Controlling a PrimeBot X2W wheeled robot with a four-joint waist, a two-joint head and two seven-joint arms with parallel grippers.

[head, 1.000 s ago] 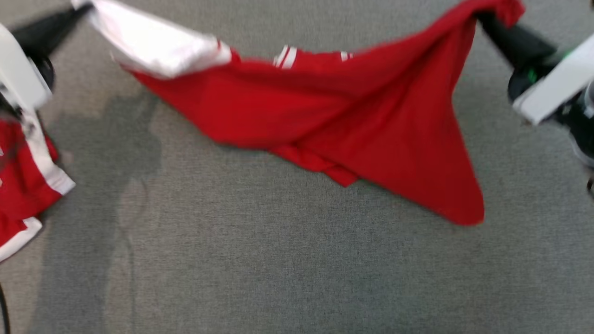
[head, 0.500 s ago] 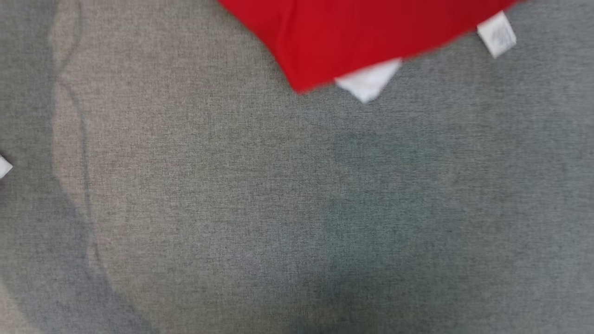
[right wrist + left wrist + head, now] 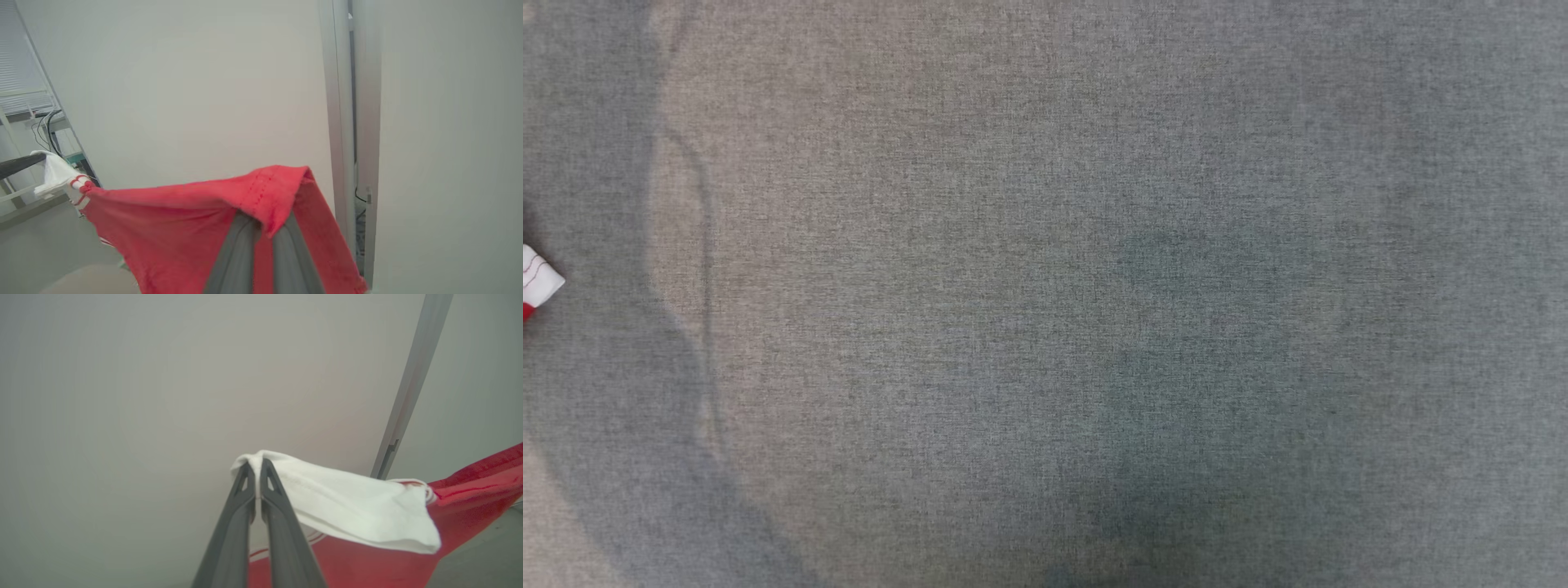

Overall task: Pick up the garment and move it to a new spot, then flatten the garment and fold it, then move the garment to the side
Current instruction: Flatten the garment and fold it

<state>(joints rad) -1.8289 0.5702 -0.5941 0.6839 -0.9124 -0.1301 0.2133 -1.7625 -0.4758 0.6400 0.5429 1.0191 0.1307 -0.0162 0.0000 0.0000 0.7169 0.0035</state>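
The garment (image 3: pixel 470 498) is a red shirt with a white sleeve (image 3: pixel 359 510), and it hangs stretched in the air between my two grippers. In the left wrist view my left gripper (image 3: pixel 256 467) is shut on the tip of the white sleeve. In the right wrist view my right gripper (image 3: pixel 261 232) is shut on a folded red hem of the garment (image 3: pixel 184 220), which drapes over its fingertips. The left gripper's dark finger (image 3: pixel 16 164) shows there at the far left, holding the white sleeve (image 3: pixel 55 173).
The head view looks down on a grey fabric surface (image 3: pixel 1045 327) with soft shadows. A corner of white and red cloth (image 3: pixel 535 282) pokes in at its left edge. Pale walls and a metal post (image 3: pixel 408 388) stand behind the grippers.
The head picture has shifted. The garment and both grippers, seen across its top a second ago, have passed upward out of it. The grips on the cloth look unchanged.
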